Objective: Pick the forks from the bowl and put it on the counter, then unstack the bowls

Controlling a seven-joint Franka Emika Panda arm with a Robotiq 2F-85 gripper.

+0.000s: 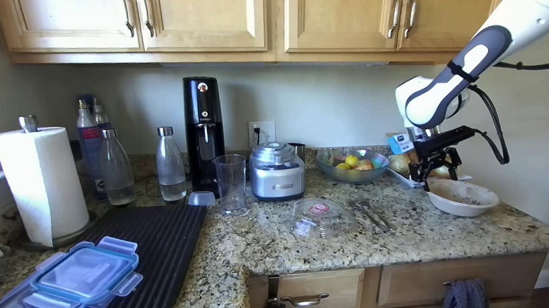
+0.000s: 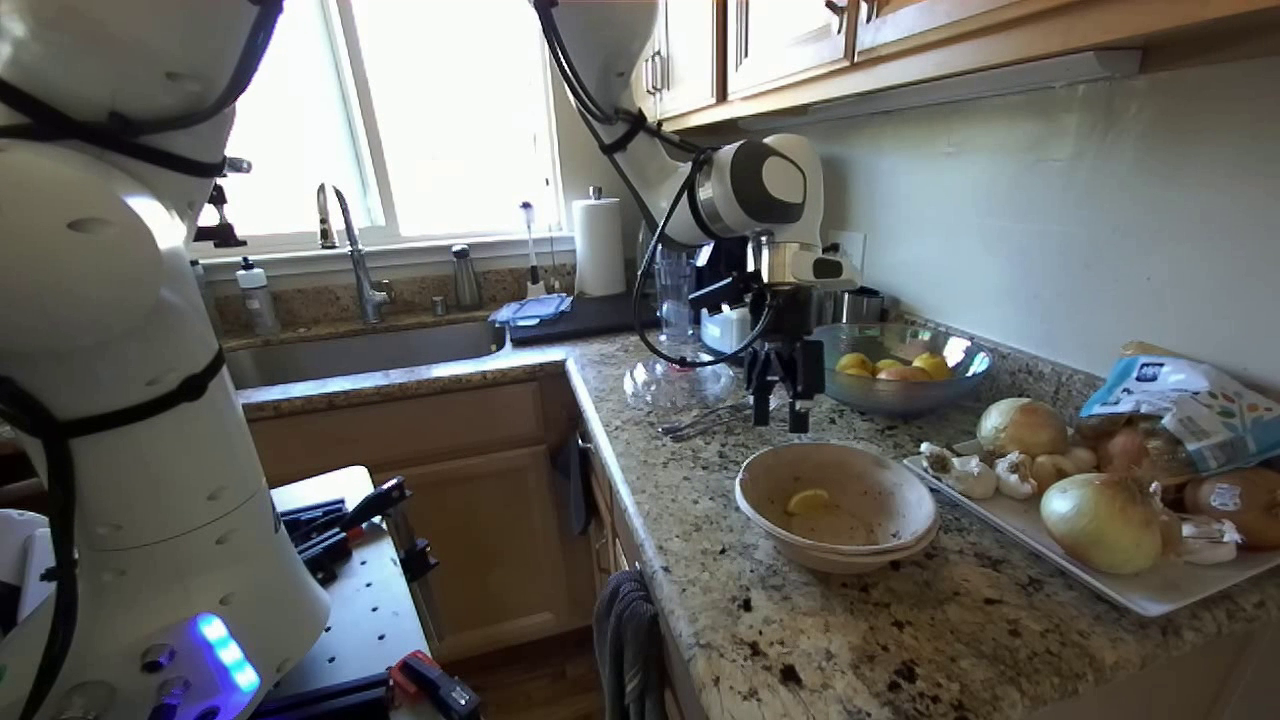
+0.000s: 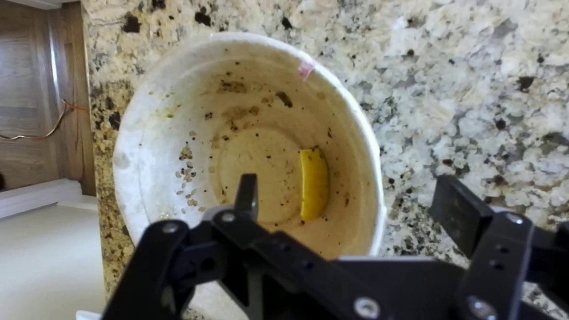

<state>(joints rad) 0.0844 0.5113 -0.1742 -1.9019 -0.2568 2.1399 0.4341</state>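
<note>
Pincer (image 3: 349, 195): its fingers (image 3: 460, 215) stand wide apart and point down, with nothing clamped between them.
Upper bowl (image 2: 880, 490): right under the pincer. Seen from the wrist, one finger is over its inside and the other past its rim, over the counter (image 3: 466, 111). In an exterior view a small gap shows between fingertips and rim, so I take it they aren't touching.
Lemon wedge (image 3: 314, 184): below the pincer, lying in the bottom of that bowl.
Lower bowl (image 2: 850, 566): farther beneath the pincer, with the upper one nested in it, the two rims nearly meeting.
Forks (image 1: 373, 217): out to the pincer's side toward the sink (image 2: 380, 352), lying on the counter; I make out two.
Clear plastic dome (image 1: 323, 217): the same way from the pincer, just past the forks.
Tray (image 2: 1160, 590) of onions (image 2: 1100, 525) and garlic (image 2: 965, 475): from the pincer, past the bowls toward the wall (image 2: 1040, 250).
Step in hand: forks out on the counter, bowls nested, so I judge the first half done and the unstacking about to begin.
Next move: it calls, I think, for coming down astride the rim, closing on the upper bowl alone, lifting it level and setting it down beside the other. With the rims this close, it could easily pinch both.
</note>
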